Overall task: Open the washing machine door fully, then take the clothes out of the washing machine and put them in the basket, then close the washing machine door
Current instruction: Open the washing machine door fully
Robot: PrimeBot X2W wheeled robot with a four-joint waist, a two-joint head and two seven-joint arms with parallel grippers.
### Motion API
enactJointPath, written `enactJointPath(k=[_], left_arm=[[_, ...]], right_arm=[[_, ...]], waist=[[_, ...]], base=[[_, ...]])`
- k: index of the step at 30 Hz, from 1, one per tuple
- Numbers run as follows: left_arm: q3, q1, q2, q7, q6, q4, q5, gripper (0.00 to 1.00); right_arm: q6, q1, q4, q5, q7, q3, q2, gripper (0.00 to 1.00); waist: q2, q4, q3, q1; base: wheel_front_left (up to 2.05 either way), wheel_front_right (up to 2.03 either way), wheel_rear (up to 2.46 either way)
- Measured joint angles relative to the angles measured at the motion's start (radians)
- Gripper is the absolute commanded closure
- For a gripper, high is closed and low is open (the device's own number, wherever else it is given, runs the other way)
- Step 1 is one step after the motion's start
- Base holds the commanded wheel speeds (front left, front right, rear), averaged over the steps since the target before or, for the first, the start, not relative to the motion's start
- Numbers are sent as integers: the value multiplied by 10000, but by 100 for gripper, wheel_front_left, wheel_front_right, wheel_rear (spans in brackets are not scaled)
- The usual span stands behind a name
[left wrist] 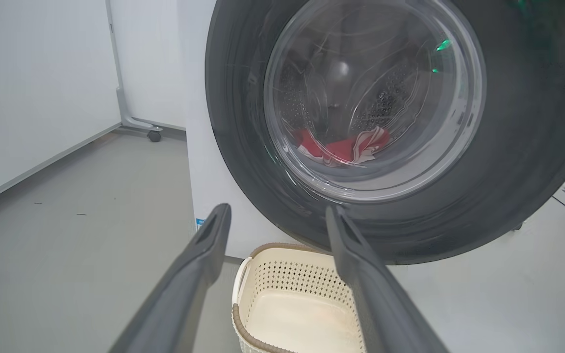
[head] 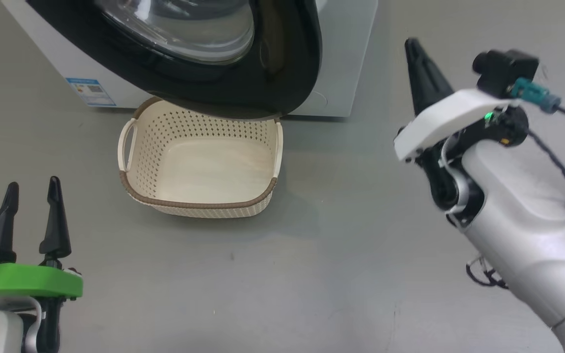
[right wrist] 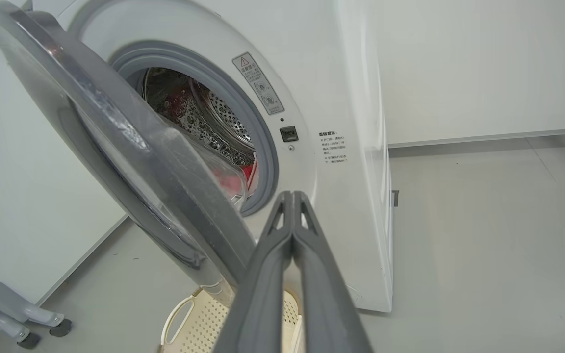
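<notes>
Head view: left fingers (head: pixel 56 215) sit nearest, low at the left, spread wide with nothing between them, hanging over bare grey floor (head: pixel 312 269). Left wrist view confirms it: left fingers (left wrist: pixel 204 255) apart, aimed at the door.

Farther out, centre: basket (head: pixel 199 204) sits upright on the floor with nothing in it, just in front of the washing machine (head: pixel 346 59). Its far rim is under the door's lower edge. It also shows in the left wrist view (left wrist: pixel 287 274) and the right wrist view (right wrist: pixel 204 314).

Right side, about level with the basket's far end: right fingers (head: pixel 414 49) are pressed together, holding nothing, pointing away. They're right of the door's free edge and clear of it. Right wrist view: right fingers (right wrist: pixel 287 235) tips touching.

Washing machine door (head: pixel 243 93) is part-open, hinged at the left, black rim swung out over the basket. Right wrist view shows its grey inner side (right wrist: pixel 179 196) and the gap to the machine front (right wrist: pixel 341 196).

Farthest: clothes (left wrist: pixel 341 147) still lie in the bottom of the drum, red with white stripes, seen through the glass. Red also shows through the gap (right wrist: pixel 249 172). Blue label (head: pixel 90 91) is low on the machine's left.
</notes>
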Motion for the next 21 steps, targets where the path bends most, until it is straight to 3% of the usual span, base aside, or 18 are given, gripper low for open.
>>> enactJointPath(k=[11, 18, 19, 20, 21], left_arm=[[410, 393, -38, 0, 0, -54, 178, 0], [405, 651, -50, 0, 0, -38, 374, 0], [382, 654, -59, 0, 0, -38, 389, 0], [349, 660, -73, 0, 0, -40, 428, 0], [332, 666, -90, 0, 0, -38, 470, 0]], right_arm=[[-98, 2151, -441, -1254, -109, 136, 79, 100], [-98, 2921, -1011, -2894, -107, -1494, 268, 100], [-98, 3096, -1030, -3127, -107, -1678, 274, 85], [-98, 3296, -1041, -3358, -107, -1843, 280, 25], [-98, 3501, -1058, -3628, -107, -2067, 316, 0]], waist=[[0, -711, -507, 0], [0, -1027, -637, 0], [0, -1058, -654, 0], [0, -1082, -668, 0], [0, -1096, -682, 0]], base=[[0, 0, 0], [0, 0, 0], [0, 0, 0], [0, 0, 0], [0, 0, 0]])
